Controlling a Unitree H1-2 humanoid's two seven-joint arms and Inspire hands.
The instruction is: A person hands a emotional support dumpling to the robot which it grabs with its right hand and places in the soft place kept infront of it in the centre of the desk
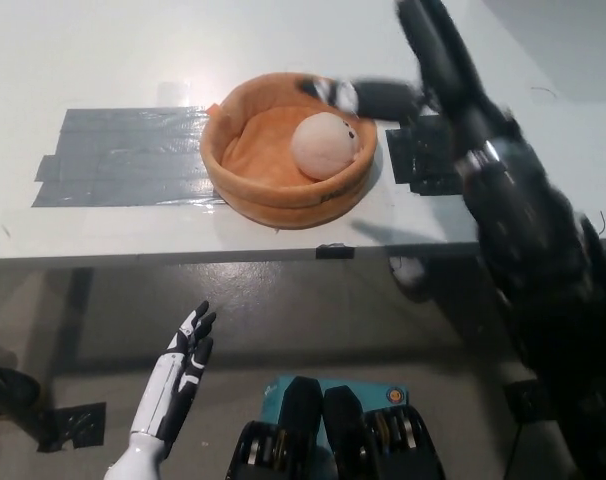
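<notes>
**A:** So where did the dumpling [323,146] end up?

**B:** It sat inside the orange soft basket [245,190], over on its right side, leaning on the inner wall. Small dark face marks showed on its right edge. Nothing was gripping it.

**A:** And the right hand [383,98]?

**B:** It was above the basket's far right rim, black, blurred, with one finger stretched left over the rim. It held nothing and was apart from the dumpling. The black arm ran from there down to the near right corner of the view.

**A:** What about the left one?

**B:** The white left hand [178,370] hung low at the near left, in front of the desk edge, fingers spread and relaxed, empty.

**A:** What was the surface like?

**B:** A white desk [103,50], plain and a bit glossy. A wide patch of grey tape [118,155] lay left of the basket, touching or tucked under its left side. A darker tape patch [423,155] lay right of the basket, partly covered by the arm. A small black tab [333,250] sat on the near desk edge, just in front of the basket.

**A:** And the room?

**B:** Grey floor [283,310] below the desk, with another dark tape scrap [78,425] at the near left. Couldn't make out more than that.
</notes>
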